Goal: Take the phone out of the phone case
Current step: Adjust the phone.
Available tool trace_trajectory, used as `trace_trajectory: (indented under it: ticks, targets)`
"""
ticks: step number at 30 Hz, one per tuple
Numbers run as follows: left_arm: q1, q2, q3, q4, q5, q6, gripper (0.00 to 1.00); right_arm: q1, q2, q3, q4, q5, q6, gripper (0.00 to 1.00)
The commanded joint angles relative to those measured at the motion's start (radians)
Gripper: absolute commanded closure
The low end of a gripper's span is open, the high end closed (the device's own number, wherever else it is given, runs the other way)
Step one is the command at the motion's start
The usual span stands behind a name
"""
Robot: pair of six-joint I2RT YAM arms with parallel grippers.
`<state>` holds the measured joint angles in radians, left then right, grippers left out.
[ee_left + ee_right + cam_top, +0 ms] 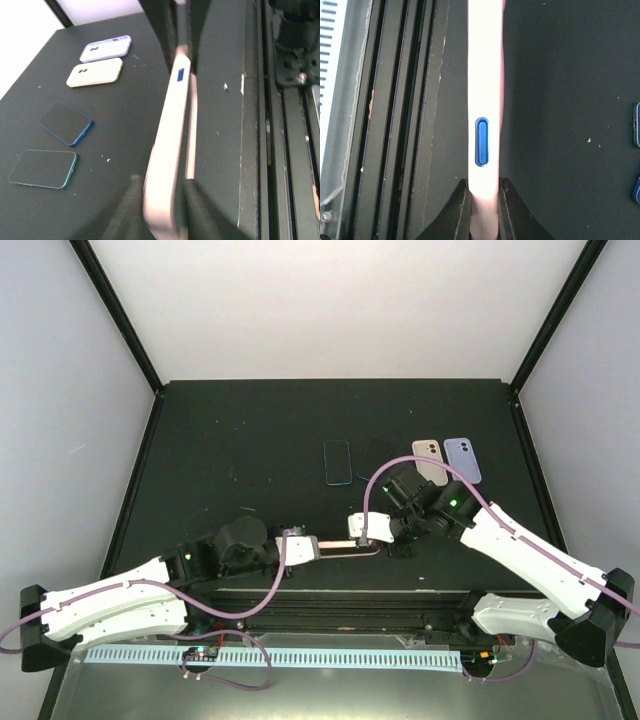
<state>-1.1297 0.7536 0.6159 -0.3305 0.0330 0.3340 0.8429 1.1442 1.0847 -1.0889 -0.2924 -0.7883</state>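
Near the front edge of the surface (220,440), just beside the black rails (340,598): one pale pink phone case (335,545), turned up on its long edge and running left to right. Being let go at one end by the left hand (293,547), opening away from both broad faces. Pinched at the other end by the right hand (365,532), dark fingers (459,210) pressed on either side of the narrow strip. One blue side button (481,141) set in that upper edge. Cannot tell the phone apart from the case, nor whether the lower edge touches the surface.

Little room between case and rails on the near side. Wide open surface to the left and toward the back wall.

Farther back and to the right, well apart from the held case, a row of four flat things:
- two dark-screened phones side by side, a teal-edged phone (43,168) and a blue-edged phone (66,123);
- two pieces lying back up, a cream case (95,72) and a lavender case (106,48), just beside each other.

Right arm close to the cream one.
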Motion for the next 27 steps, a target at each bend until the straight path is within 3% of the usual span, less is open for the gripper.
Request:
trace_trajectory:
  ticks: [1,2,6,10,12,15,19,23,27]
  targets:
    - [0.034,-0.067,0.031,0.146,-0.084,-0.072,0.53,-0.001,-0.003,0.052,-0.008,-0.013,0.042,0.99]
    - [0.043,-0.082,0.039,0.159,-0.115,-0.107,0.43,-0.011,-0.008,0.063,-0.003,-0.024,0.056,0.99]
    - [0.059,-0.132,0.084,0.246,-0.286,-0.355,0.25,-0.13,-0.012,0.148,-0.019,-0.172,0.109,0.99]
    - [0.063,-0.145,0.088,0.356,-0.259,-0.517,0.2,-0.243,-0.025,0.164,-0.009,-0.357,0.173,0.99]
    - [0.066,-0.141,0.051,0.414,-0.3,-0.605,0.19,-0.28,-0.035,0.15,0.014,-0.44,0.213,0.99]
    - [0.08,-0.125,-0.045,0.569,-0.255,-0.696,0.16,-0.328,-0.05,0.122,0.056,-0.575,0.274,0.99]
    - [0.084,-0.079,-0.137,0.778,-0.125,-0.707,0.2,-0.37,-0.067,0.088,0.125,-0.735,0.36,0.99]
    - [0.085,-0.033,-0.174,0.902,0.006,-0.703,0.35,-0.414,-0.076,0.046,0.187,-0.842,0.418,0.99]
    - [0.087,-0.01,-0.212,1.031,0.027,-0.751,0.51,-0.435,-0.077,0.009,0.225,-0.895,0.447,0.99]
